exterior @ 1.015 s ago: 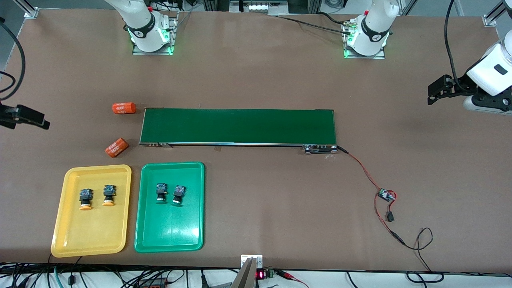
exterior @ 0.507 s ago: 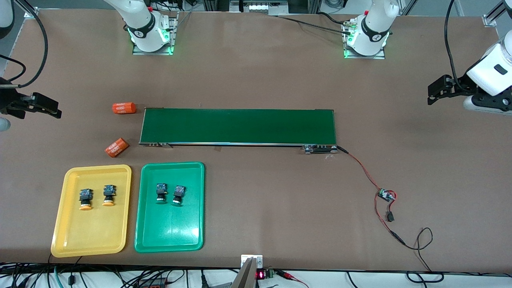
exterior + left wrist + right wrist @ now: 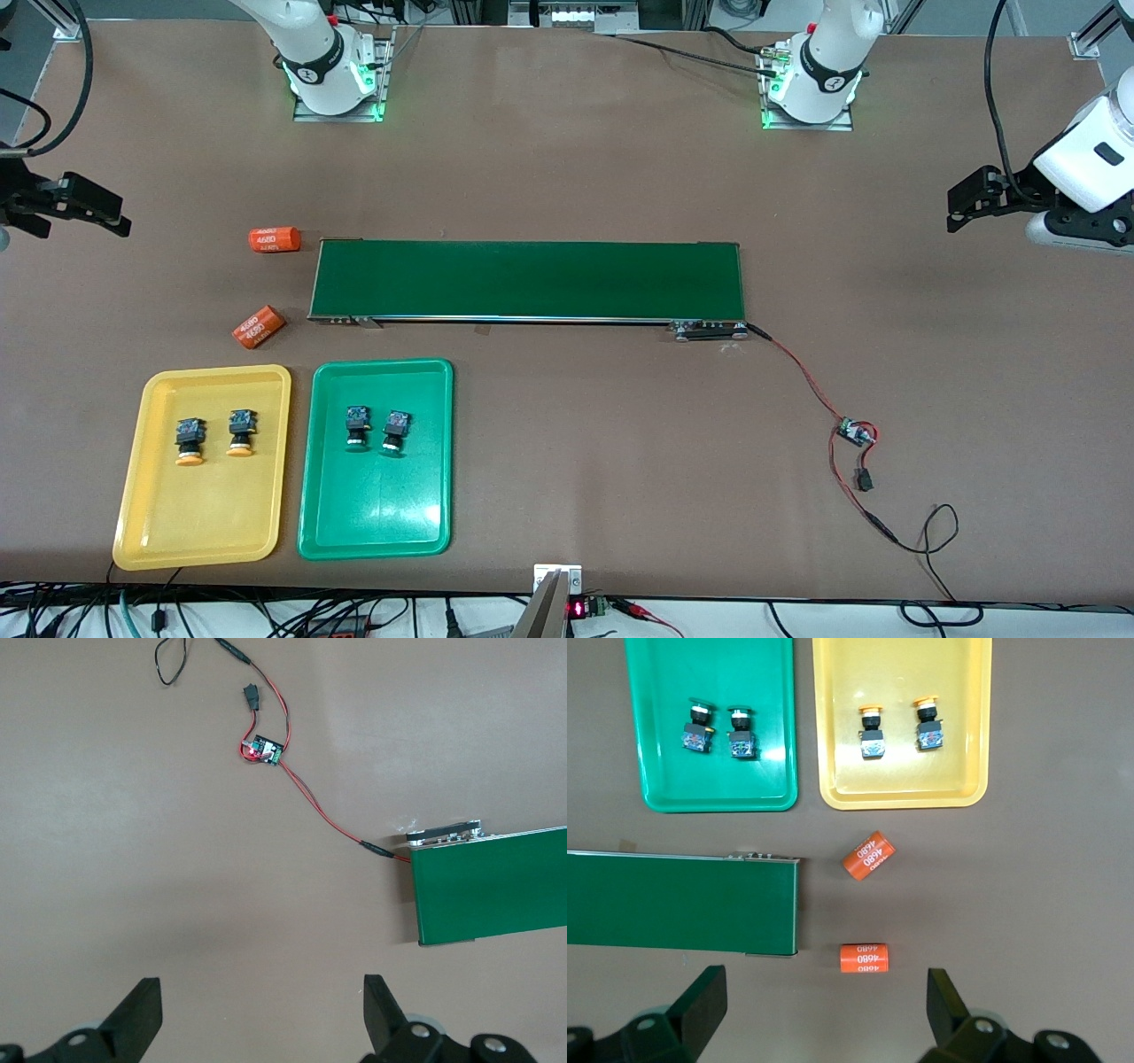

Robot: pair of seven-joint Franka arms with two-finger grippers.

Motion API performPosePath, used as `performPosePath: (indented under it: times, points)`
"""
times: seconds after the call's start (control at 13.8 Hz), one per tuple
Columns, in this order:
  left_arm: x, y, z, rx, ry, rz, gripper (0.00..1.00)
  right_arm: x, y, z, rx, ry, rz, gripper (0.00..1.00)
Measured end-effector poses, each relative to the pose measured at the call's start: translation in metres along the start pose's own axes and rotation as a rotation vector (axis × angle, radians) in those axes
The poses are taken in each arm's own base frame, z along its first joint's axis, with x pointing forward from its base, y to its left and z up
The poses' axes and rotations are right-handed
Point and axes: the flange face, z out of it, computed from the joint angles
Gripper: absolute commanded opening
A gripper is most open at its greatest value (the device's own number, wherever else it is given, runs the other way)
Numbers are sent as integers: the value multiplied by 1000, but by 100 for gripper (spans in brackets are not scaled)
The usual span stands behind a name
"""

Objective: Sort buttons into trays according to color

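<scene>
a: right gripper point(image 3: 111, 217) at the worktop point(image 3: 567, 177) edge, right arm's end, up in the air. jaws spread, nothing in them.
b: trays?
a: yellow tray point(image 3: 159, 532) and green tray point(image 3: 372, 523) side by side, near the front camera, yellow one closer to the right arm's end. two orange buttons point(image 3: 213, 437) in the yellow, two green buttons point(image 3: 376, 430) in the green, all lying on their sides.
b: in between?
a: two orange cells point(image 3: 274, 239) just past the belt's end. belt point(image 3: 527, 279) bare, mid-worktop. red wire point(image 3: 802, 377) runs off it to a small board point(image 3: 856, 432).
b: left gripper point(image 3: 961, 202)?
a: over bare worktop at the left arm's end. jaws spread, empty.
</scene>
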Motion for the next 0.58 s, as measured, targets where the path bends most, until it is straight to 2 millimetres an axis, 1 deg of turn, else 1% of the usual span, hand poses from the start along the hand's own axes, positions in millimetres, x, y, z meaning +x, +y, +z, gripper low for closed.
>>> performPosePath:
  times: [0.29, 0.58]
  points:
    - [0, 0, 0, 0, 0, 0, 100, -14, -2, -8, 8, 0, -6, 100]
    - [0, 0, 0, 0, 0, 0, 100, -18, -2, -11, 10, -6, -7, 100]
